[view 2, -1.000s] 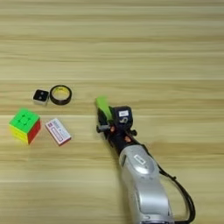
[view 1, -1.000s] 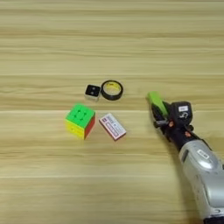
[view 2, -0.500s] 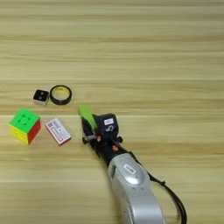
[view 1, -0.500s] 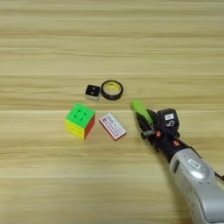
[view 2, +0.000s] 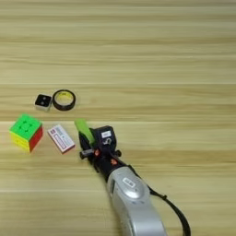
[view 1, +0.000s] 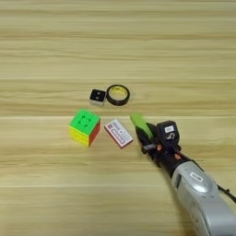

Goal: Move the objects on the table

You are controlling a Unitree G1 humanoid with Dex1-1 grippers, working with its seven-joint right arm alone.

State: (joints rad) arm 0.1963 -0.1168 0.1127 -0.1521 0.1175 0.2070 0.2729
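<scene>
A colour puzzle cube [view 1: 85, 126] with green top, yellow and red sides sits left of centre on the light-wood table [view 1: 184, 69]. Just right of it lies a flat red-and-white box [view 1: 118, 133]. A flat green bar [view 1: 140, 125] sticks out up-left from my right gripper [view 1: 146, 135], which is shut on it; the bar's free end is close to the box's right edge. The silver forearm [view 1: 198, 189] runs in from the bottom right. The same bar [view 2: 84, 129] and gripper [view 2: 91, 140] appear in the right eye view.
A black ring [view 1: 117, 94] and a small black-and-white cube [view 1: 97, 97] lie side by side behind the box.
My gripper has carried the green bar leftward, from right of the group to beside the red-and-white box. The cube, box, ring and small cube have stayed put.
</scene>
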